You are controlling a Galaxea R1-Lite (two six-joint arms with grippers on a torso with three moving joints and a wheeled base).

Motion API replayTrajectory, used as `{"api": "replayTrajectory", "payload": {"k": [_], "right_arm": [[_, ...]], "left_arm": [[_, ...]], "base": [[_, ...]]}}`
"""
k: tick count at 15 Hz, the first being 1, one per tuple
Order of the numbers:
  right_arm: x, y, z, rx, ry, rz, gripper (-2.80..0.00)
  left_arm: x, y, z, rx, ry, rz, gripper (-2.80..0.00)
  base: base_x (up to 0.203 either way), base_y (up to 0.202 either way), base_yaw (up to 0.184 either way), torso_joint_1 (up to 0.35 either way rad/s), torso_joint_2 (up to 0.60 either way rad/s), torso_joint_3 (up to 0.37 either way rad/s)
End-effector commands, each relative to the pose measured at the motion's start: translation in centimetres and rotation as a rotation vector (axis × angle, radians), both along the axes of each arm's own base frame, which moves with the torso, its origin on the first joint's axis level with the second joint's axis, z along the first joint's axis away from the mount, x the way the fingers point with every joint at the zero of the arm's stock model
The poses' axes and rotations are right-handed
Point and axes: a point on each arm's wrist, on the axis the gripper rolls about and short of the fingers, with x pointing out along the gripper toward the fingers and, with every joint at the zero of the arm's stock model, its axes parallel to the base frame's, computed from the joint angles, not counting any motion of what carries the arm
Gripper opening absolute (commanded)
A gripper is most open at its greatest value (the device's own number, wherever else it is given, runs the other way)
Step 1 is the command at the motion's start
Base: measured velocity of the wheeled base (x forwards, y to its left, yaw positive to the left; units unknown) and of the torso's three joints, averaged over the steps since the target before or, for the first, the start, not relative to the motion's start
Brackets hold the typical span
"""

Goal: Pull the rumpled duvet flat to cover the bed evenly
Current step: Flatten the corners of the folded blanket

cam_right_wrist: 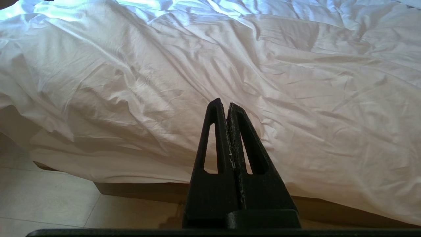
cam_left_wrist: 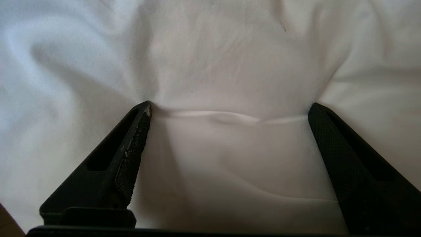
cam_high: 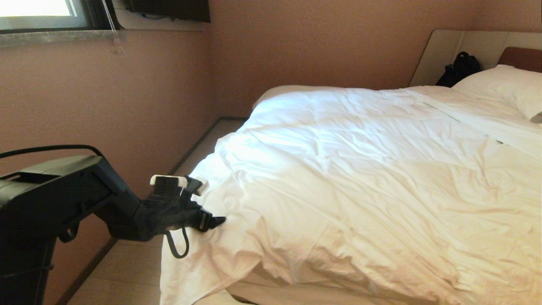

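- Nearest, the left gripper (cam_high: 218,221) reaches in from the robot's left side and presses into the corner of the duvet (cam_high: 360,178) where the cover hangs over the foot corner of the bed (cam_right_wrist: 138,189).
- In the left wrist view its two black fingers (cam_left_wrist: 131,148) stand spread wide, both tips pushed into the white cloth, with a taut crease running across between them. Nothing is pinched; the cloth lies in the gap, not clamped.
- The right gripper (cam_right_wrist: 227,105) is out of the head view. Its own wrist camera shows the two fingers pressed together, holding nothing, poised short of the duvet's foot edge and above the pale tiled floor (cam_right_wrist: 49,197).
- Below that edge, a strip of flat white sheet (cam_right_wrist: 108,164) shows, and under it the dark brown base of the bed.
- The duvet covers most of the mattress but is heavily wrinkled. Its near corner droops toward the floor on the robot's left, beside the narrow aisle along the pinkish wall (cam_high: 127,106).
- Farther on, the duvet's upper edge lies folded on a slant short of the white pillow (cam_high: 506,87) at the head end.
- At the far end, a black bag (cam_high: 459,67) rests against the beige headboard surround (cam_high: 449,51). A window (cam_high: 38,12) sits high on the wall at the left.
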Motion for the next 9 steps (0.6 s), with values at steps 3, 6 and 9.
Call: {"api": "replayTrajectory", "payload": {"k": [3,6,9], "right_arm": [[0.0,0.0,0.0,0.0,0.0,0.001,-2.8],[0.0,0.0,0.0,0.0,0.0,0.001,-2.8],[0.0,0.0,0.0,0.0,0.0,0.001,-2.8]], "left_arm": [[0.3,0.0,-1.4,0.002,-0.005,-0.001,0.0],[0.3,-0.1,-1.5,-0.002,-0.007,0.004,0.0],[0.4,-0.1,-1.3,-0.02,-0.005,0.018,-2.8]], "base": [[0.0,0.0,0.0,0.0,0.0,0.0],[0.0,0.0,0.0,0.0,0.0,0.0],[0.0,0.0,0.0,0.0,0.0,0.0]]}}
